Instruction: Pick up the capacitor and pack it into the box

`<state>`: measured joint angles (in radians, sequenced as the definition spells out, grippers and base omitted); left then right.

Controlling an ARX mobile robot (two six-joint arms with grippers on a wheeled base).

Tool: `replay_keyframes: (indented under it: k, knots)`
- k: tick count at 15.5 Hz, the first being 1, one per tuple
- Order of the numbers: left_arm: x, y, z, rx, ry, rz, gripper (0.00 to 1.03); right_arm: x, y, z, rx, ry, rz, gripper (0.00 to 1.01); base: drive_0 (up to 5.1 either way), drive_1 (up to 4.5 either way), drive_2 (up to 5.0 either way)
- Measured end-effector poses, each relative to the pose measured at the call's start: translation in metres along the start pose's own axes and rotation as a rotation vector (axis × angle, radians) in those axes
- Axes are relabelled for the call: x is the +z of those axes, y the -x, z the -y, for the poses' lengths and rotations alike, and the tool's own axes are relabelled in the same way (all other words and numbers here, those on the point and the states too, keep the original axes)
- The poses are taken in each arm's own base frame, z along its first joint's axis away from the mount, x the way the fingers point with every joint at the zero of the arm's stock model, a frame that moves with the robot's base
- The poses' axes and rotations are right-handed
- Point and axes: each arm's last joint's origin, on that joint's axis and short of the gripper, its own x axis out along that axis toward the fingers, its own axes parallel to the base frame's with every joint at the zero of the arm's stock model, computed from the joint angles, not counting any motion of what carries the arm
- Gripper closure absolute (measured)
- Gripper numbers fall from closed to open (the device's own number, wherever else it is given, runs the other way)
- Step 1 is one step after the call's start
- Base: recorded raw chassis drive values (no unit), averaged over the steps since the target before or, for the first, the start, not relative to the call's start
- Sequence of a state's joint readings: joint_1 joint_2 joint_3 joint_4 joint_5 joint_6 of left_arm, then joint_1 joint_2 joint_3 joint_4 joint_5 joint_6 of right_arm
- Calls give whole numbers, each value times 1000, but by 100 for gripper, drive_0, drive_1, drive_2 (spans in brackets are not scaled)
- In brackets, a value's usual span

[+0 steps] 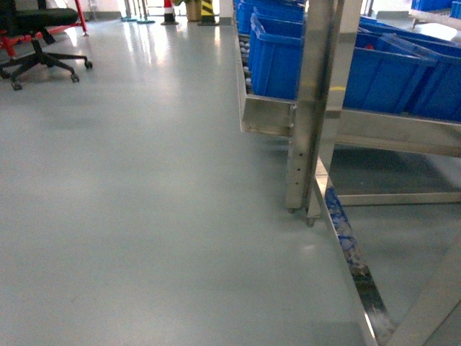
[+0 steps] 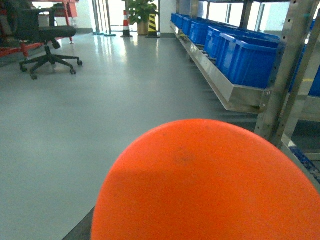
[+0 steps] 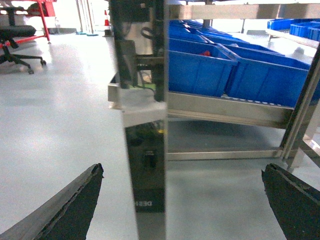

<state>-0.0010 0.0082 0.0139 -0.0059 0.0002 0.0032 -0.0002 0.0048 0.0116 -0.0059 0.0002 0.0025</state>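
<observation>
Mirrored lettering on a steel post (image 3: 145,165) is being shown in the right wrist view, too blurred to be read. Blue bins (image 1: 374,72) are being held on a steel rack (image 1: 310,122); their contents cannot be made out, and no box is being shown. The right gripper (image 3: 182,200) is being kept spread wide around nothing, open grey floor (image 1: 130,216) lying leftward; the left gripper is being kept partly closed around the orange capacitor (image 2: 210,185).

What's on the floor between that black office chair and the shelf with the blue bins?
Nothing: in the head view, only bare grey floor stretches from the office chair to the blue bins on the metal rack.
</observation>
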Motion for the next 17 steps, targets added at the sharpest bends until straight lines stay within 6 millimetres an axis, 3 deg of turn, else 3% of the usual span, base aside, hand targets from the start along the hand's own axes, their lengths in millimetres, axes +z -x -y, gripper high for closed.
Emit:
replay_keyframes:
  k: [17]
  knots:
    - [0,0,0,0,0,0,60,0,0,0,0,0,2,3,-501,240,240]
